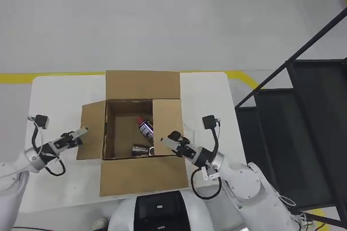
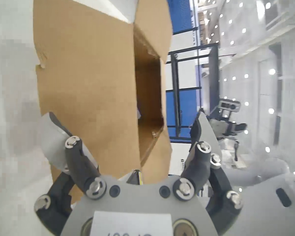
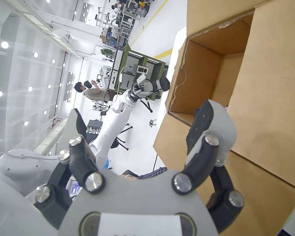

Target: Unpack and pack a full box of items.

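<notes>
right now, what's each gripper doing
Left gripper: jaws open, holding nothing.
Right gripper: jaws open, holding nothing.

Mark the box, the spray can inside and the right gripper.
box (image 1: 143,85), top view, on its far flap.
spray can (image 1: 145,130), top view, on its body.
right gripper (image 3: 141,112), right wrist view, midway between its fingertips.
</notes>
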### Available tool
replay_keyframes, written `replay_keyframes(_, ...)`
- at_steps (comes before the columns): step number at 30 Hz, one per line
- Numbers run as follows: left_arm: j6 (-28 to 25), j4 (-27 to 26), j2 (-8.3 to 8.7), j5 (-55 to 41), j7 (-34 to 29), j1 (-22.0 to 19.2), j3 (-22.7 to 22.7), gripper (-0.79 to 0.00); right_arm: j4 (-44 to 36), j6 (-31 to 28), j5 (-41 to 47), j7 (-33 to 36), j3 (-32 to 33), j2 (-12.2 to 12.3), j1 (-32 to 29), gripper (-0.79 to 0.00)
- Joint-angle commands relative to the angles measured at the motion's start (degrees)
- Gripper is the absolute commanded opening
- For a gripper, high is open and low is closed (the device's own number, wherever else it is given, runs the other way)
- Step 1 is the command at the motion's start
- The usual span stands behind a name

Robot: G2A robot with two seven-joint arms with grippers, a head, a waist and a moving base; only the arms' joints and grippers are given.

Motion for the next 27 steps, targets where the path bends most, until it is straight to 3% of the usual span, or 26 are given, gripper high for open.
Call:
replay_keyframes(1, 0.42, -0.12, -0.29, 1.77, 0.25, -0.47, 2.38, 0.000, -0.41, -0.06, -0.06, 0.04, 0.53, 0.15, -0.40, 0.000)
replay_keyframes(9, 0.83, 0.62, -1.38, 2.46, 1.41, -3.70, 8.39, 0.000, -0.37, -0.33, 0.96, -0.30, 1.61, 0.52, -1.15, 0.000)
replay_keyframes(15, -0.66, -1.00, -1.32, -1.58, 1.27, -3.92, 6.21, 0.000, -0.70, -1.00, 1.11, -0.09, 2.25, 0.85, -2.02, 0.000)
replay_keyframes(18, -1.49, -3.81, -0.93, -4.25, 0.49, -2.40, 2.80, 0.000, -0.80, -1.76, 1.28, -0.33, 2.91, 1.03, -2.49, 0.000)
replay_keyframes(22, -1.40, -11.25, -0.56, -5.22, 0.21, 0.12, -0.70, 0.000, -0.62, -3.18, 2.47, -1.30, 4.40, 1.26, -3.74, 0.000)
replay_keyframes(27, 1.65, -18.25, -0.60, -1.80, 0.31, 0.02, 0.63, 0.000, 0.05, -4.57, 4.33, -2.19, 6.07, 1.49, -4.96, 0.000)
